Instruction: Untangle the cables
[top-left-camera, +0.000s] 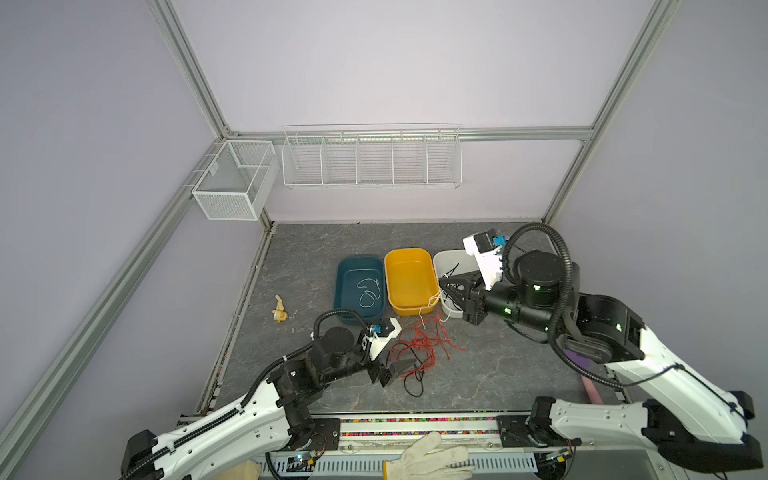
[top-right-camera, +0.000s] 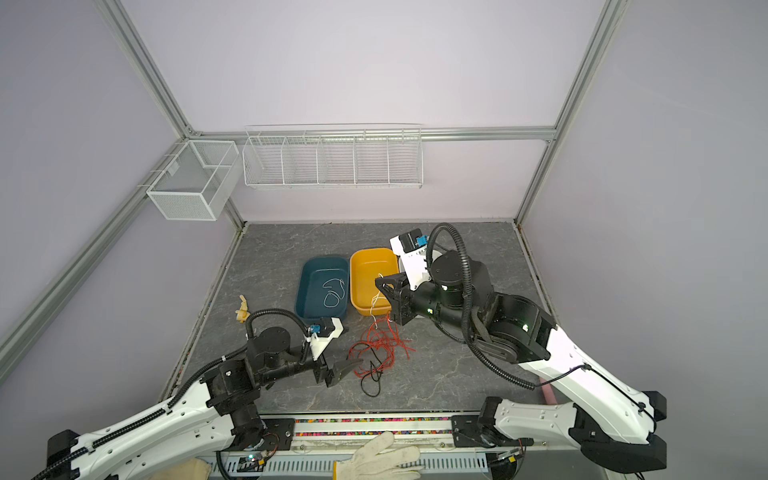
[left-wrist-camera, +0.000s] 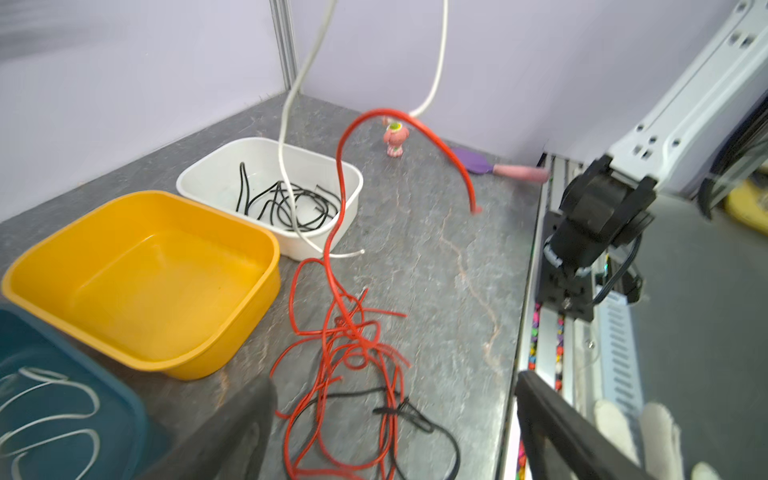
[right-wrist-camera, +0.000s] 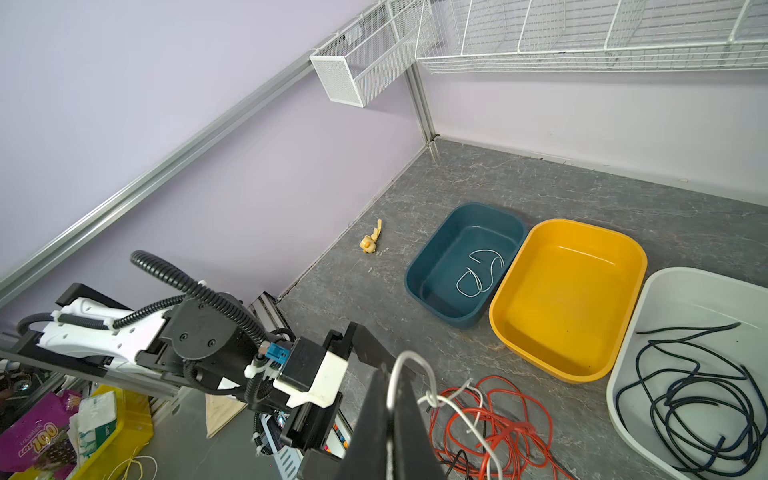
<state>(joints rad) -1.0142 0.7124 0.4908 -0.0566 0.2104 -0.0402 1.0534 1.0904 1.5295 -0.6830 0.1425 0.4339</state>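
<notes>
Pinching a thin white cable (right-wrist-camera: 433, 401) between the pressed-together jaws of the right gripper (right-wrist-camera: 392, 378), above the near right corner of a glossy yellow tub (top-left-camera: 399, 254), the strand trailing into a wiry red-orange tangle (top-left-camera: 424, 344) on the grey marbled tabletop (top-left-camera: 498, 374). Poised just left of that tangle, jaws of the left gripper (top-left-camera: 401, 370) spread, a black cable (left-wrist-camera: 401, 410) looped at its near side. Coiled apart: black cables (right-wrist-camera: 681, 390) in the white tub (top-left-camera: 446, 255), far right; a pale loop (top-left-camera: 368, 287) in the teal tub (top-left-camera: 343, 266).

Bare tabletop (top-left-camera: 498, 374) beside cables (top-left-camera: 424, 345), yellow tub (top-left-camera: 409, 278) behind
</notes>
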